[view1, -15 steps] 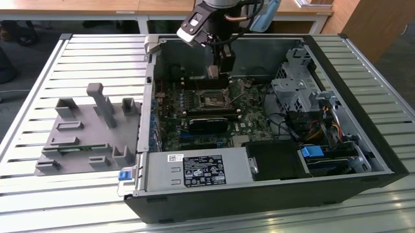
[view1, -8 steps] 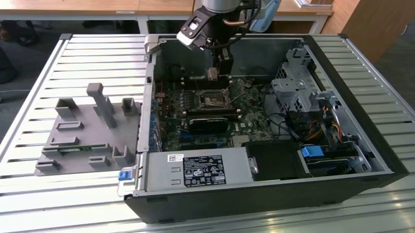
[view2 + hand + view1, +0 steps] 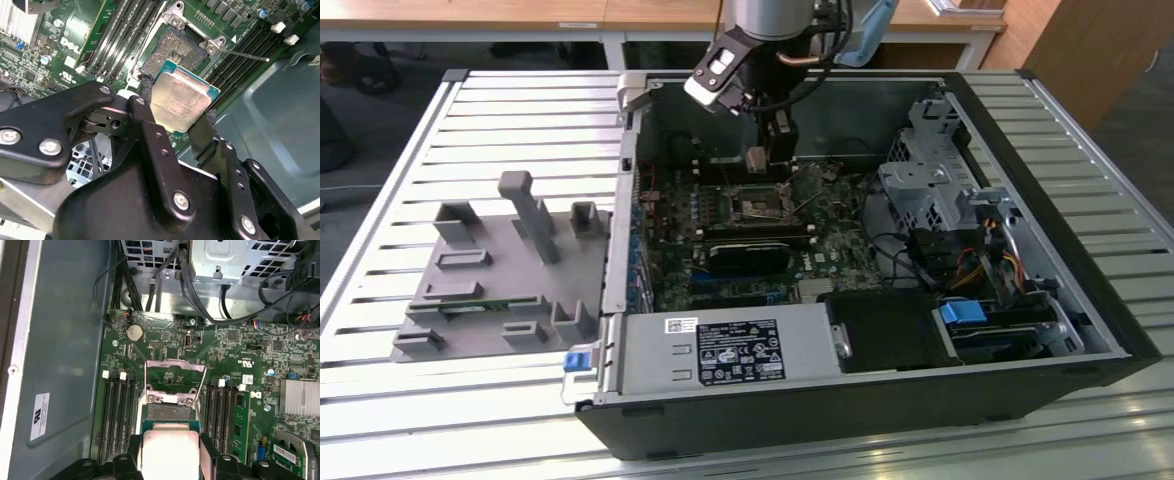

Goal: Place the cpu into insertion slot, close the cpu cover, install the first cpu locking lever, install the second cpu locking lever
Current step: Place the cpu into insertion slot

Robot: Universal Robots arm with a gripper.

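Grip: the jaws were closed on the cpu (image 3: 182, 97), clamping two opposite edges; silver top showing.
Location: the cpu hung near the insertion slot (image 3: 172, 50), not seated; the jaws stood in the upper centre of the exterior view.
Cover: the cpu cover (image 3: 175, 374) stood raised; slot uncovered.
Case: the computer case (image 3: 854, 425) lay open on the slatted counter (image 3: 494, 110).

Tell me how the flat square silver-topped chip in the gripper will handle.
The flat square silver-topped chip looks rigid, so it probably will not flex. It is pinched only at two opposite edges by the black gripper, so it may pivot or slip if bumped. Thin and small, it is likely light.
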